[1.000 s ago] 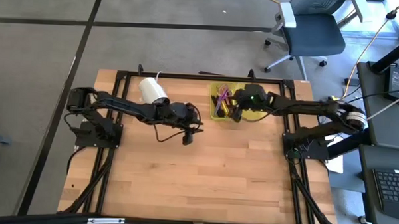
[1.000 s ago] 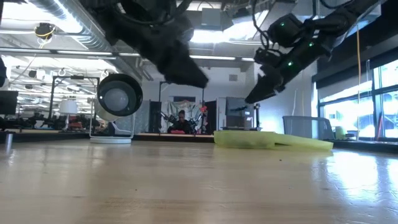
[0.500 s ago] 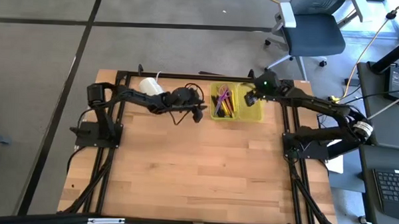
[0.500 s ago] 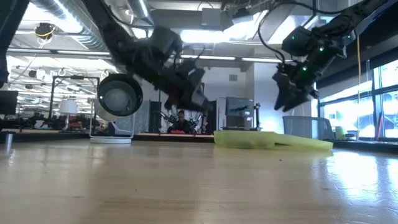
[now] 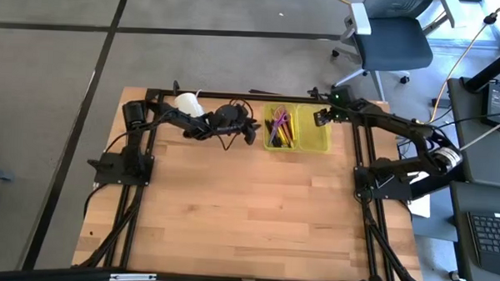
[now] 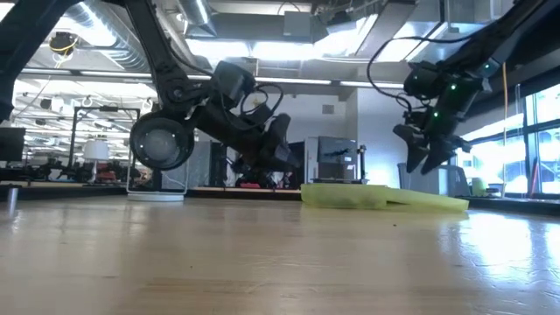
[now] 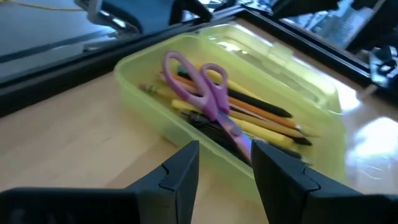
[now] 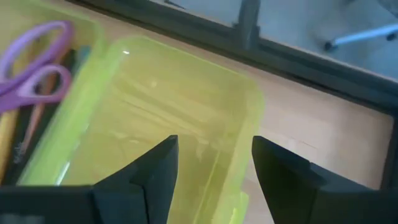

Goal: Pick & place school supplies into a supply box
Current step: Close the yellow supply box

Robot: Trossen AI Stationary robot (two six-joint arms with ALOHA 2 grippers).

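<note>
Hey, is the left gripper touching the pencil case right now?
Apart. The high view shows the left gripper beside the pencil case with bare wood between them.

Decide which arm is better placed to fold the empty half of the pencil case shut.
Probably the right: the right hand, open, hovers by the outer edge of the empty half; the left hand sits beside the filled half.

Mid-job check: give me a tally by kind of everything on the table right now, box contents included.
supply box: 1, lying open
purple scissors: 1, in the filled half
pencils and pens: at least 5, stacked, so no exact count
white cylinder: 1
Total: at least 8
</note>
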